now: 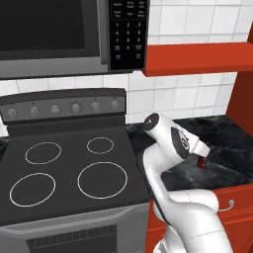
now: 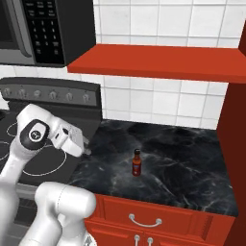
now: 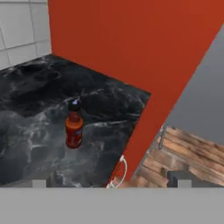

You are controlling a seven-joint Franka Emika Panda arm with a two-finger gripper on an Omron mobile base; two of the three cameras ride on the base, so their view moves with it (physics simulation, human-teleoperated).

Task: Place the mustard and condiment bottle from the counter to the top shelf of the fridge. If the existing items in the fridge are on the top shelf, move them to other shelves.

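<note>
The condiment bottle (image 2: 137, 162) stood upright on the black marble counter (image 2: 182, 158), apart from the hand (image 3: 109, 183), whose fingers stood wide apart and empty. The left base view added the stovetop (image 1: 69, 173); the hand view, a wooden floor (image 3: 183, 153).

No text can be read: the microwave keypad (image 1: 128, 33) carries rows of small white marks, too blurred to make out any word.

Base views flank the arm; all three share the counter (image 2: 182, 158)
</note>
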